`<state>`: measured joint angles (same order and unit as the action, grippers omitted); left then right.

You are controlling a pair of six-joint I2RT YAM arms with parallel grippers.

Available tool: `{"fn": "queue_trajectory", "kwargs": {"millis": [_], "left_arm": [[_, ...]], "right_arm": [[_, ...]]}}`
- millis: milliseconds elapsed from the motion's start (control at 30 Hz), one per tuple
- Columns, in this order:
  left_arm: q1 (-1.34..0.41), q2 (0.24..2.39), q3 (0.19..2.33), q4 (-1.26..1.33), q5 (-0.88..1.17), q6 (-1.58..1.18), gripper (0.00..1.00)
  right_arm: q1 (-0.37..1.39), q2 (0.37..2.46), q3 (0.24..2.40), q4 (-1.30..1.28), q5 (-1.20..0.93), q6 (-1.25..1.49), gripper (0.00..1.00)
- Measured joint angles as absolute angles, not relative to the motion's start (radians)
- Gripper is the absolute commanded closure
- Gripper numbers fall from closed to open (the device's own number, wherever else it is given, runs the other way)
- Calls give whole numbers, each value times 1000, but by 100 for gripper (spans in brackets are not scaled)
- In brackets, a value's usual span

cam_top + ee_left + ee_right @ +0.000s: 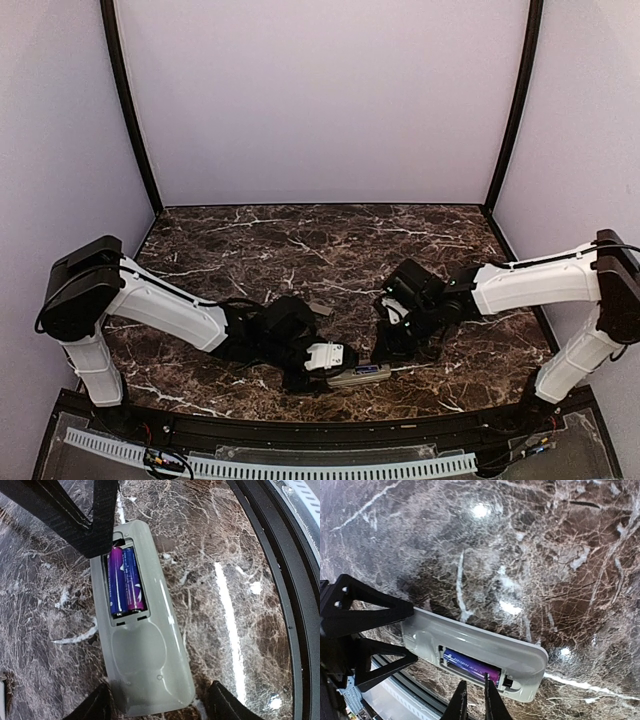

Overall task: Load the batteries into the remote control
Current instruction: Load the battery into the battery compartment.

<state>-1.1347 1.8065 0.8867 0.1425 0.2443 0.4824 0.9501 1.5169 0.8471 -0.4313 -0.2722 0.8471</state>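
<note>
Dark marble counter (pixel 300 240), both arms reaching toward its 6 o'clock edge, where the remote control (pixel 358 376) lies back up with its battery bay open. In top view the left end effector (pixel 159 702) straddles the remote's 9 o'clock end, and the right end effector (pixel 476 699) comes in from 1 o'clock, fingers pressed nearly together, nothing between them, tips at the bay. Both batteries (pixel 125 580) sit side by side in the bay, lengthwise along the remote.
</note>
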Motion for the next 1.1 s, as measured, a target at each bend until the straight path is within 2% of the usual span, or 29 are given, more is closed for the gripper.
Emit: {"fn": "queue_trajectory", "kwargs": {"millis": [333,567,833,1100], "left_arm": [[-1142,1806,881,146,244,484,37],[-1143,1806,881,149,242,484,38],[-1144,1806,881,150,241,486,44],[-1145,1807,880,155,239,491,47]], "right_arm": [[956,1546,879,-510,-232,842,87],[957,1552,880,-503,-236,842,91],[957,1589,881,-472,-257,829,99],[956,1603,890,-472,-258,825,100]]}}
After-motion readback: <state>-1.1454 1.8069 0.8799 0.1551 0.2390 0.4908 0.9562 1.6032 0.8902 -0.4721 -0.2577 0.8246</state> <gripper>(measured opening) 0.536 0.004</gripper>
